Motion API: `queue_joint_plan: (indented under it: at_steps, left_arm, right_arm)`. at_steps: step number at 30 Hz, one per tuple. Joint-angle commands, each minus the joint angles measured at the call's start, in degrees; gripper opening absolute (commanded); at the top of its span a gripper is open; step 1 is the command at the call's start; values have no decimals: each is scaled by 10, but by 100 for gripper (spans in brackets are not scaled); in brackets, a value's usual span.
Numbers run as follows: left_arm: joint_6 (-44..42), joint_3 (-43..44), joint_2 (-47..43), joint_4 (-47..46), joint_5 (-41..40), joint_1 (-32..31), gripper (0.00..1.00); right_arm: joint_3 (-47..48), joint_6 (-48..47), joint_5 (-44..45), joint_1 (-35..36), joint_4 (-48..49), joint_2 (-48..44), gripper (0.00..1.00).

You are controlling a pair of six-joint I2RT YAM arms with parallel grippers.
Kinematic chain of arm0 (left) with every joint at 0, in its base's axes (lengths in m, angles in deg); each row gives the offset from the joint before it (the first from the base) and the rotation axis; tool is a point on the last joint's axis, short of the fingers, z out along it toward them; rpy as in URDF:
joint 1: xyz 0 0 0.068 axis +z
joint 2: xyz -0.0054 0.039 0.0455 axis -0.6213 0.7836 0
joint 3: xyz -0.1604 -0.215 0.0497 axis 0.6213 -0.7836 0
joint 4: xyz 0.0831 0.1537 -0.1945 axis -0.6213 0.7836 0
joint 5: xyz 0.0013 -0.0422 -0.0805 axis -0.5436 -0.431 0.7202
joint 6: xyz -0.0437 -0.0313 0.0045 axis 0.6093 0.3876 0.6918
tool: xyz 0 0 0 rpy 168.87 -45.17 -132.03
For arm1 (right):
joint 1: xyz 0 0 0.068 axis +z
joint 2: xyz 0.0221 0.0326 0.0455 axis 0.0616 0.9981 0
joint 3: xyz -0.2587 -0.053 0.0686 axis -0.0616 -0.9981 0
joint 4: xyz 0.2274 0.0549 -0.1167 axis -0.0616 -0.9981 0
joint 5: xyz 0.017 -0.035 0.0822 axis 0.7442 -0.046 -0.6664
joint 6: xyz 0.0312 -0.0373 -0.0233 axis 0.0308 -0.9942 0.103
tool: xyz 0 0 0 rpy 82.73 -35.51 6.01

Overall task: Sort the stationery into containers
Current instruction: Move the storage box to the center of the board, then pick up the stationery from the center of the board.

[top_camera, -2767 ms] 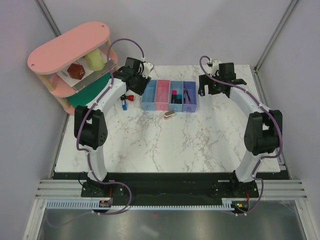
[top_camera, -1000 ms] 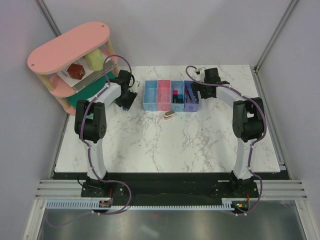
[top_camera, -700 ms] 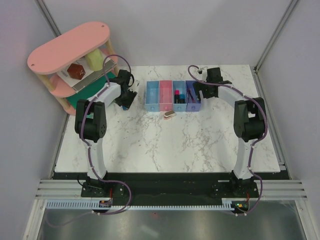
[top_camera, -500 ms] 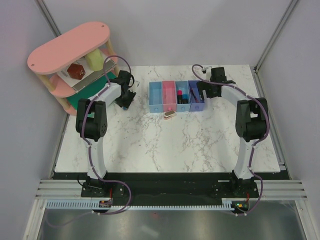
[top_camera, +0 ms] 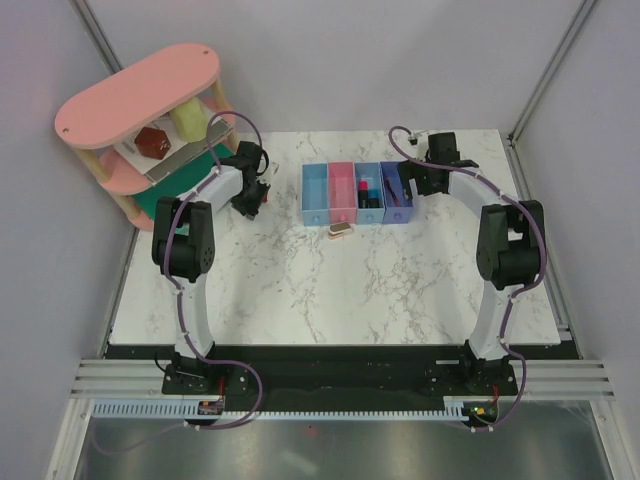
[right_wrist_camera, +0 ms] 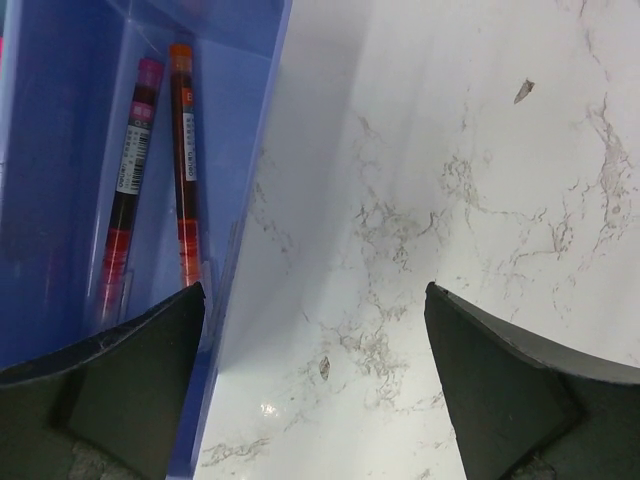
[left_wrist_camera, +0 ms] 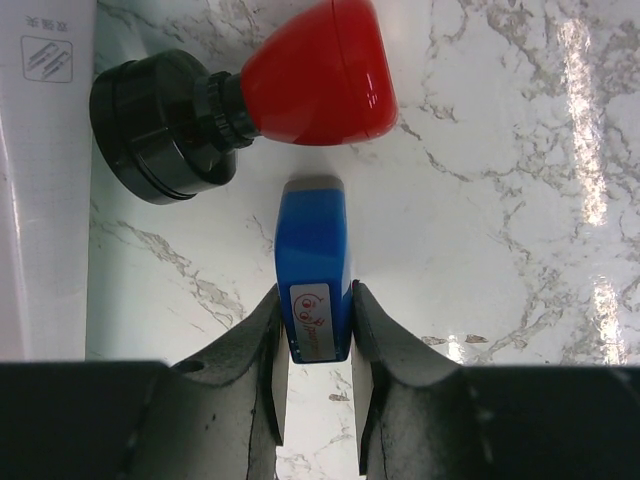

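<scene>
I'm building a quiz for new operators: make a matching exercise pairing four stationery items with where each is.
Things: 1 small blue piece; 2 two thin pens; 3 beige-grey block; 4 red-handled black stamp.
Places: A in the violet-blue bin; B between the fingers of the left end effector; C on the table before the bin row; D lying free beyond the blue piece.
Pairs: 1-B; 2-A; 3-C; 4-D.

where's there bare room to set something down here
Free: the wide marble table between the beige block and the near edge; right of the violet bin, though the right claw hovers there. Crowded: far left corner, left claw on the blue piece beside the red-handled black piece and pink shelf.
</scene>
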Motion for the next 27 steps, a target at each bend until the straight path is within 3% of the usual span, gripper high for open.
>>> queue_joint_plan:
  at_steps: [1,9,15,23,27]
  left_arm:
    - [18,-6,-21,-12,20,3,2]
    - [33,-51,-138,25,135,1,2]
    - [29,20,-171,68,187,-38,2]
    - [-12,189,-35,99,155,-157,2]
    - [-39,340,63,142,139,-193,2]
  right_arm:
    - [-5,-9,-26,-1,-8,-36,98]
    - [-3,-28,-56,-1,-40,-66,98]
    - [-17,-22,-51,-1,-42,-84,98]
    - [-23,-1,-30,-20,-42,-87,98]
    - [-27,5,-31,-42,-42,-86,98]
